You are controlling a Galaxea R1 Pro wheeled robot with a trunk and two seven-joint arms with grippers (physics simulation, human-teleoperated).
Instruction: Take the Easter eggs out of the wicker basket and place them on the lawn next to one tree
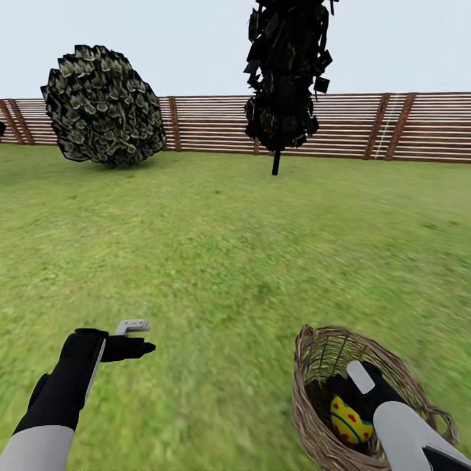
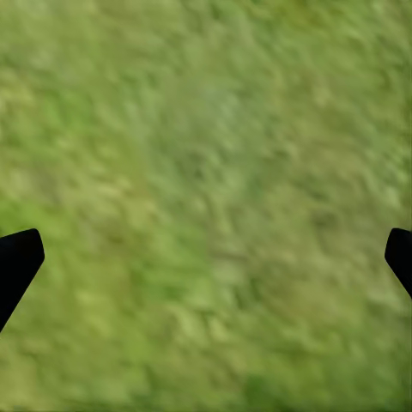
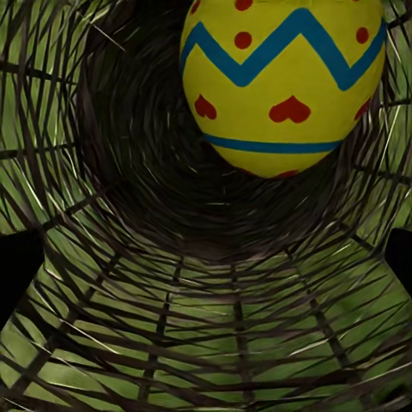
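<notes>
A wide green lawn (image 1: 216, 248) ran back to a slatted wooden fence (image 1: 216, 124), with a round bush (image 1: 103, 106) and a narrow black conifer (image 1: 286, 72) before it. The wicker basket (image 1: 314, 392) sat on the grass at the near right, and the right claw (image 1: 353, 386) reached down inside it. One Easter egg (image 1: 349, 422) lay at the bottom, ahead of the open claw and not yet gripped; whether more eggs remained I could not tell. The left claw (image 1: 134, 337) hung open over bare grass, holding nothing. No egg lay on the visible grass, so the work seemed unfinished: at least this egg had yet to come out and go beside a tree.
</notes>
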